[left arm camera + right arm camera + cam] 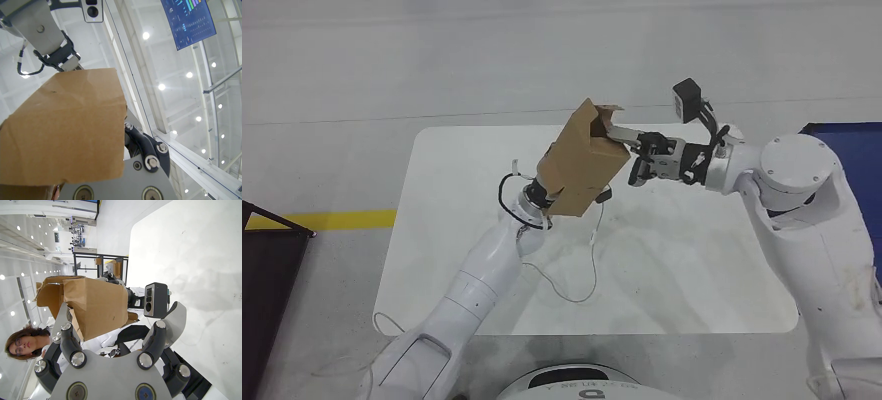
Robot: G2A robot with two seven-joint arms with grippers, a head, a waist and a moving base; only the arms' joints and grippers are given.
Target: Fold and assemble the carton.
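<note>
Left hand (541, 196) grips the creased brown cardboard carton (584, 160) aloft; right wrist view shows ragged flaps, right hand (626, 154) released.

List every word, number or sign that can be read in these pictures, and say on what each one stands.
On the carton: no print on the faces in view.
On the blue screen: charts and figures, too small to read.
On the small label at the black rack: a short word, too small to read.
</note>
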